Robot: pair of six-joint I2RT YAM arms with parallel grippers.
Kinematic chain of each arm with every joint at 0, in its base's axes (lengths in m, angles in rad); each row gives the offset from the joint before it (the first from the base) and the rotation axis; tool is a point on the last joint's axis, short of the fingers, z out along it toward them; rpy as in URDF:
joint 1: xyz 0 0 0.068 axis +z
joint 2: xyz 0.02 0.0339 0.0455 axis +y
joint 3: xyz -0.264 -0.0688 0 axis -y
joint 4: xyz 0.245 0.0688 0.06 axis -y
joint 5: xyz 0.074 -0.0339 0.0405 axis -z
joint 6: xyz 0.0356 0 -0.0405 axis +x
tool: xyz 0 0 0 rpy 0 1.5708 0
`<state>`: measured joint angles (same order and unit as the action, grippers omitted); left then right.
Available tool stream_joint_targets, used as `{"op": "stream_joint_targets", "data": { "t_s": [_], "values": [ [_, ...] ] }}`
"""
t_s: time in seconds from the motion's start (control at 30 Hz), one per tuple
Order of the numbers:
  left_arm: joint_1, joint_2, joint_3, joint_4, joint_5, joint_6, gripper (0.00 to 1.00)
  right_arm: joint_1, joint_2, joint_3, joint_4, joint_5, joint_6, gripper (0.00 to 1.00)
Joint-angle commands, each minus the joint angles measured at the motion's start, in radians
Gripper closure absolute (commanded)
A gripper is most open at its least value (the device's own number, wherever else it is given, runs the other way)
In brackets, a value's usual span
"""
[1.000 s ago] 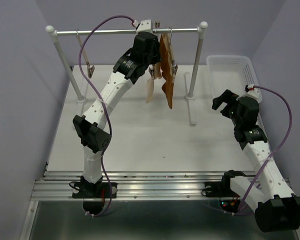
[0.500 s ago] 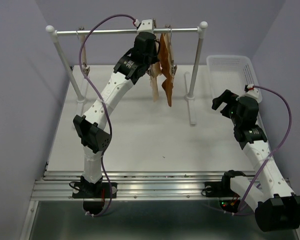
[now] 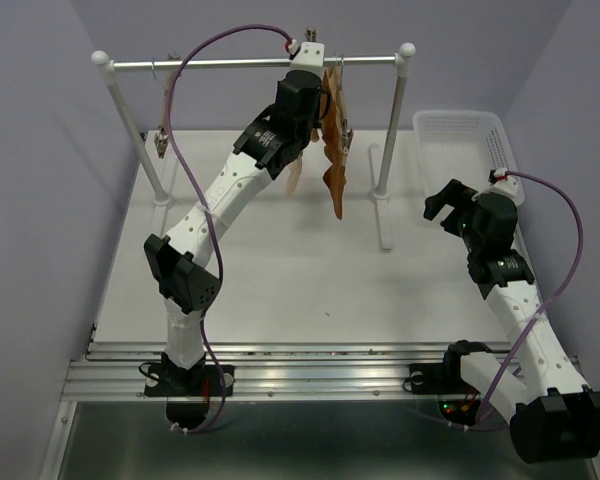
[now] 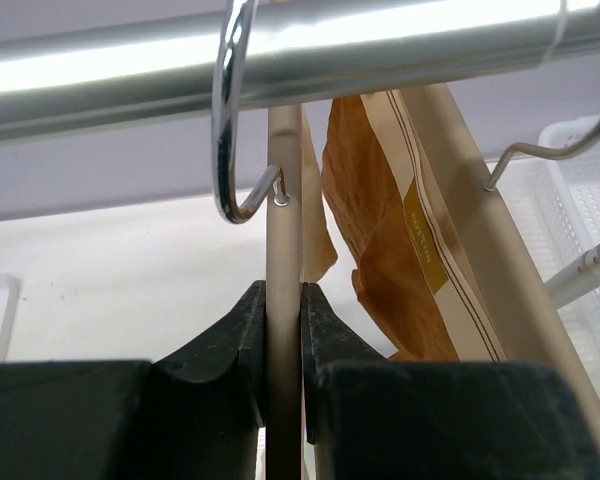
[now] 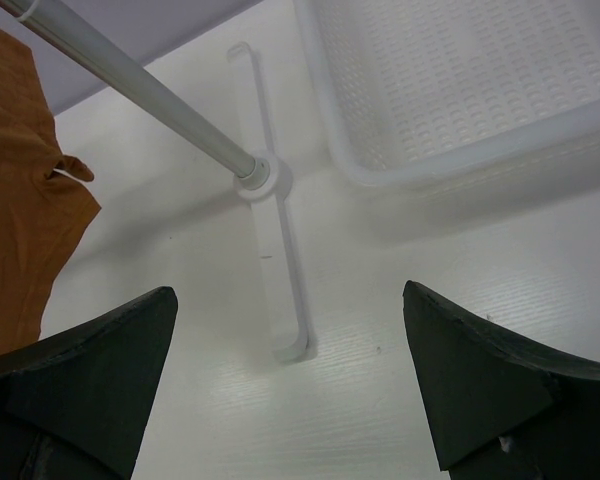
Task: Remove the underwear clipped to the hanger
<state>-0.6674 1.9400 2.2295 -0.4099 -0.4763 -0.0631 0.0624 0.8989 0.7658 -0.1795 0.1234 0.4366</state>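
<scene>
The left hand (image 4: 284, 300) is clamped on the slim light-wood bar of the hanger (image 4: 284, 190), one dark finger pressed flat to each side. The hanger's silver wire hook (image 4: 230, 130) curls over the shiny metal rail (image 4: 400, 35). Below the fingers the bar is cut off, but one of its clips shows past the rail. From above, the left arm covers nearly all of this hanger. The underwear (image 3: 295, 178) shows only as a pale, limp strip of cream cloth hanging under the wrist, above the bench (image 3: 280, 270); whether it is clipped on cannot be made out. Just beside it hangs a rust-orange garment (image 3: 332, 170), crumpled and soft, on a second hanger (image 4: 480, 260) of the same wood. The right hand (image 5: 288, 300) is well apart from the rail, its fingers spread wide with nothing between them, near a white lattice basket (image 5: 450, 160).
</scene>
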Motion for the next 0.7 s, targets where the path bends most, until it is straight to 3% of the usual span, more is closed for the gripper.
{"op": "stream_joint_targets", "data": {
  "t_s": [0.0,0.67],
  "values": [
    [-0.014,-0.102,-0.021,0.103,-0.05,0.059,1.0,0.002,-0.005,0.01,0.023,-0.002,-0.018,0.0],
    [-0.052,-0.233,-0.234,0.12,-0.131,0.02,1.0,0.002,0.014,0.015,0.02,-0.047,-0.015,0.0]
  ]
}}
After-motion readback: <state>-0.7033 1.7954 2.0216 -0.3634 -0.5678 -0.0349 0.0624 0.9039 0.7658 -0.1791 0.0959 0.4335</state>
